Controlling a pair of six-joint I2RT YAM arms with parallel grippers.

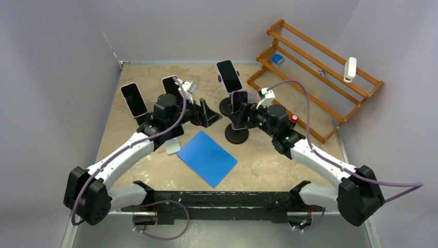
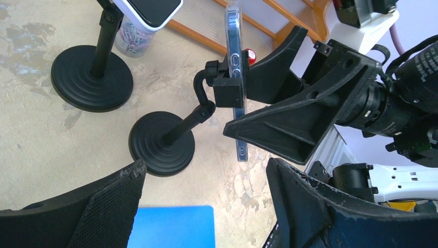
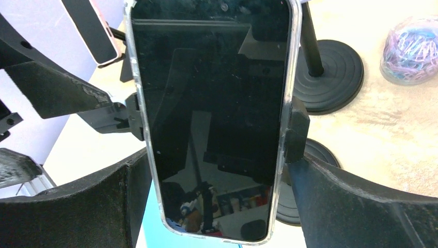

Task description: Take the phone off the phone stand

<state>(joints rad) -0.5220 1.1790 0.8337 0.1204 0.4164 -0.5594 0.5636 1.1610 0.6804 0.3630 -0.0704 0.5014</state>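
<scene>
The phone (image 3: 212,103), black-screened in a clear case, stands upright in the clamp of a black phone stand (image 1: 236,136) near the table's middle. In the left wrist view the phone (image 2: 235,51) shows edge-on above the stand's round base (image 2: 161,143). My right gripper (image 3: 218,157) flanks the phone just below the clamp, its fingers open around both case edges; it also shows in the top view (image 1: 244,118). My left gripper (image 2: 205,168) is open and empty, well above the table left of the stand, also in the top view (image 1: 209,116).
A second stand holds a phone (image 1: 229,76) just behind. Three more phones (image 1: 134,99) stand at the left. A blue card (image 1: 206,157) lies in front. A wooden rack (image 1: 315,67) fills the back right. A tub of coloured clips (image 3: 410,49) sits nearby.
</scene>
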